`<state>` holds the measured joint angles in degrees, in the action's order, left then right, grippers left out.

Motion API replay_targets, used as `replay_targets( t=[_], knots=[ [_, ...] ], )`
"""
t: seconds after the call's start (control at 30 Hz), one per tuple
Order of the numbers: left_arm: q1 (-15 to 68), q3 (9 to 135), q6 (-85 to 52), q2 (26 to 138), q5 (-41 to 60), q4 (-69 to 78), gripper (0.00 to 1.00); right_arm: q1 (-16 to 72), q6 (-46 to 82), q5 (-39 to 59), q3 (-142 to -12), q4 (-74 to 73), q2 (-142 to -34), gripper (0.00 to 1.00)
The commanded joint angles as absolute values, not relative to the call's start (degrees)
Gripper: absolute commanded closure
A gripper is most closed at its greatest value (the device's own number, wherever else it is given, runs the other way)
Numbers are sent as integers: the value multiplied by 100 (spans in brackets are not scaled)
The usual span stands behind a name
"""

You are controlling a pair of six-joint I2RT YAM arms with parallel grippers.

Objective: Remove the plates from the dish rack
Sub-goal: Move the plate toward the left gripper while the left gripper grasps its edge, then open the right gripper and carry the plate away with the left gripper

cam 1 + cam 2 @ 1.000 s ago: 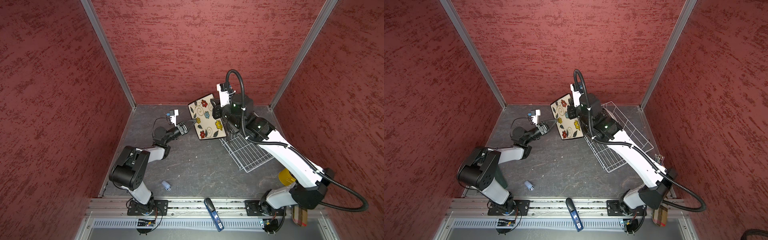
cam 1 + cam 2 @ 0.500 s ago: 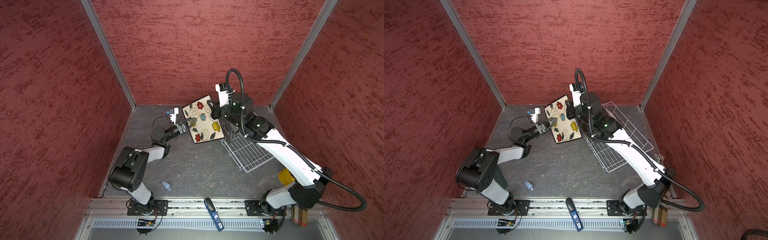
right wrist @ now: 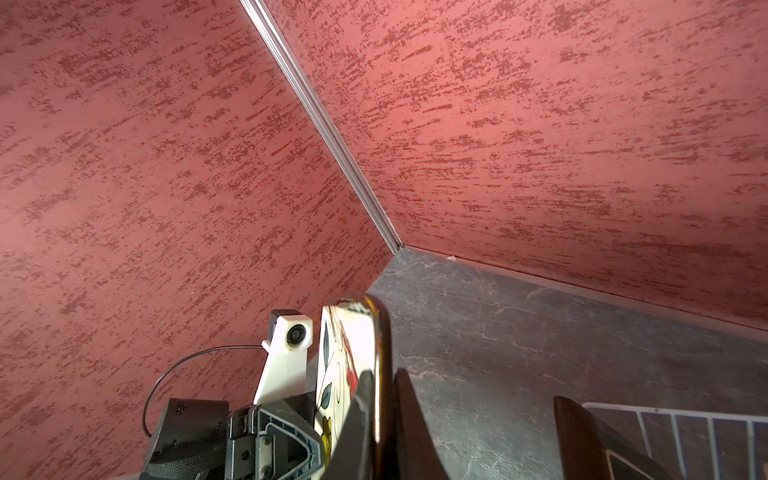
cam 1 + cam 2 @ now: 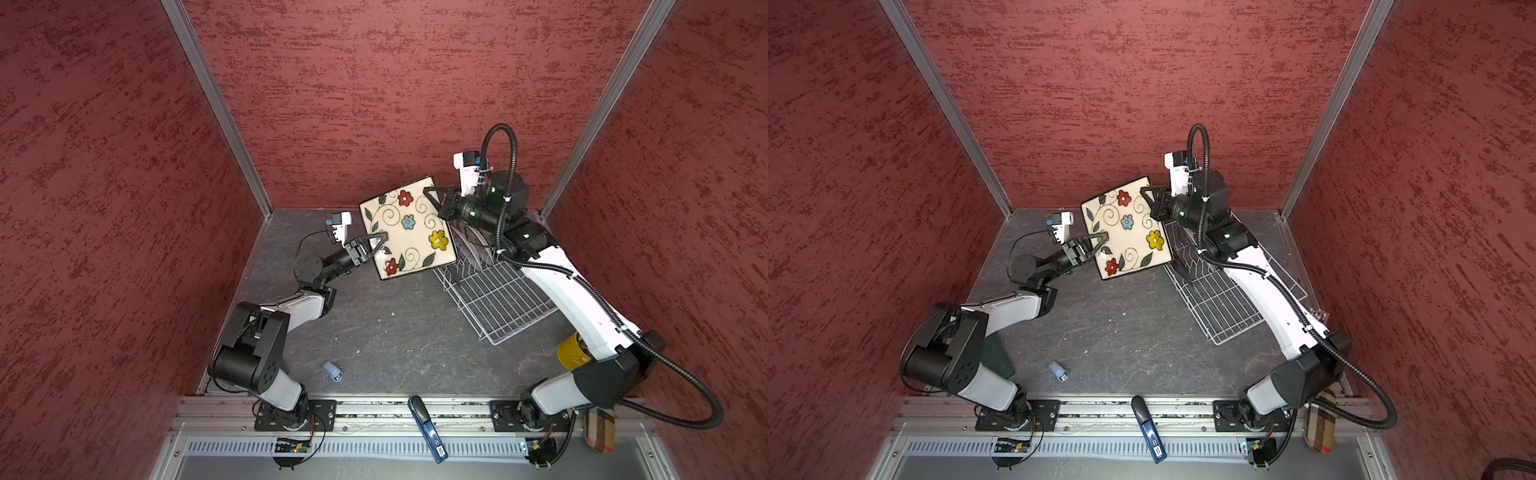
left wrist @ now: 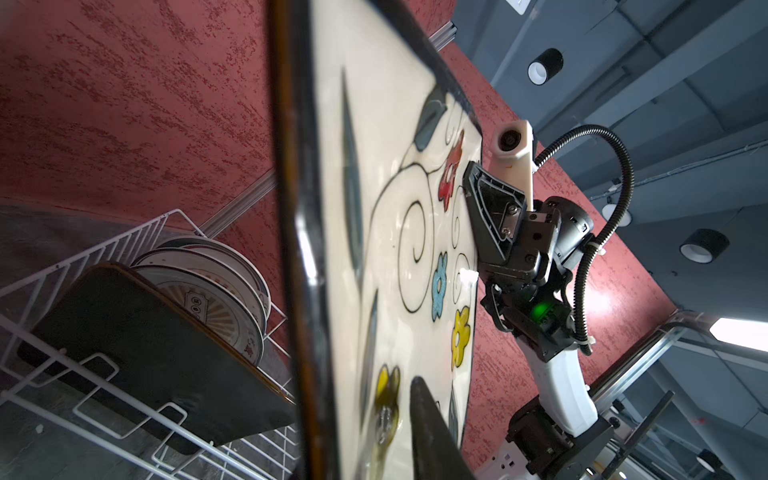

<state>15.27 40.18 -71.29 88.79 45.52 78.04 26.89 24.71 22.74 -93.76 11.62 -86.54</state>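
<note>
The flowered plate [image 4: 409, 230] hangs beside the dish rack [image 4: 498, 299]. The right gripper [image 4: 432, 197] pinches its rack-side edge, and the left gripper [image 4: 380, 239] pinches the opposite edge.

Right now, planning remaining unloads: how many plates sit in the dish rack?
4, in one row: dark brown square plate, then sunburst round plate, second round plate, third round plate. More may be hidden.

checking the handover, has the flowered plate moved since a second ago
Yes, slightly: the flowered plate has swung its left side further left, away from the dish rack, into the left gripper.
</note>
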Motion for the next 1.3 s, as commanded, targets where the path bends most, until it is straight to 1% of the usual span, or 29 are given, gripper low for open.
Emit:
replay_targets(
  t=[0.0, 0.07, 0.2, 0.4, 0.47, 0.5, 0.57, 0.6, 0.7, 0.87, 1.1, 1.2, 1.27],
  knots=[
    [1482, 4057, -7153, 8657, 4708, 8096, 81, 2559, 2879, 2903, -9426, 30, -8610, 100],
    [1460, 4061, -7180, 8641, 4737, 8095, 88, 2498, 2918, 3022, -9422, 26, -8653, 100],
    [1400, 4025, -7237, 8608, 4719, 8086, 100, 2426, 2995, 3294, -9488, 9, -8726, 100],
    [1229, 3884, -7343, 8478, 4581, 8086, 100, 2347, 3130, 3340, -9442, -134, -8728, 100],
    [1110, 3722, -7391, 8409, 4345, 8095, 100, 2342, 3205, 3340, -9437, -171, -8715, 71],
    [1068, 3655, -7387, 8358, 4265, 8096, 100, 2342, 3224, 3317, -9431, -159, -8710, 62],
    [959, 3533, -7379, 8234, 4100, 8095, 100, 2336, 3221, 3308, -9431, -152, -8710, 49],
    [917, 3504, -7376, 8183, 4064, 8096, 100, 2338, 3217, 3290, -9426, -134, -8710, 45],
    [836, 3520, -7390, 8054, 4113, 8086, 100, 2329, 3195, 3322, -9363, -227, -8701, 43],
    [678, 3439, -7501, 7888, 4088, 8086, 100, 2313, 3207, 3092, -9277, -324, -8621, 31],
    [325, 3017, -7455, 7548, 3733, 7872, 100, 2293, 3249, 2954, -9063, -388, -8401, 26],
    [158, 2766, -7390, 7368, 3490, 7682, 100, 2276, 3294, 2914, -8862, -490, -8234, 16],
    [54, 2596, -7265, 7179, 3261, 7381, 100, 2276, 3296, 2855, -8734, -480, -8095, 12]
  ],
)
